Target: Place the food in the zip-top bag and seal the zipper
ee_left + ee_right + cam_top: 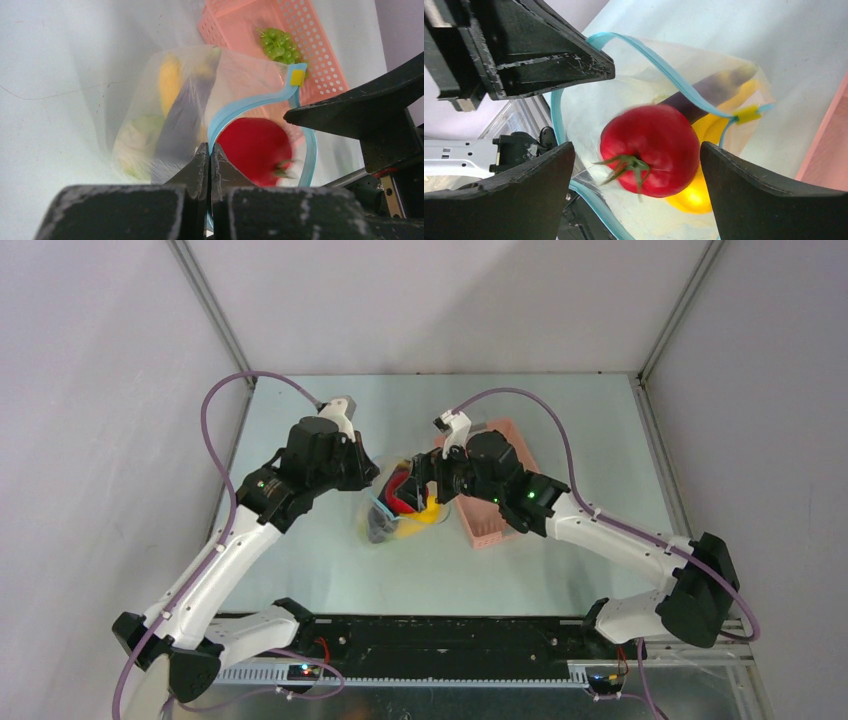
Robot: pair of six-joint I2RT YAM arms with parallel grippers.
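The clear zip-top bag (388, 520) lies mid-table with its mouth held wide. My left gripper (210, 150) is shut on the light blue zipper (250, 102) at the mouth's edge. A red tomato (649, 145) sits in the mouth, blurred, between the fingers of my open right gripper (636, 147), with a gap on each side. Inside the bag are a banana (170, 80), a dark purple piece (182, 120), a pale green cabbage (137, 132) and a yellow piece (694, 195). Green grapes (279, 44) lie in the pink basket (320, 45).
The pink basket (505, 490) stands right of the bag, partly under my right arm. Both wrists meet closely over the bag's mouth. Grey walls with metal posts enclose the table on three sides.
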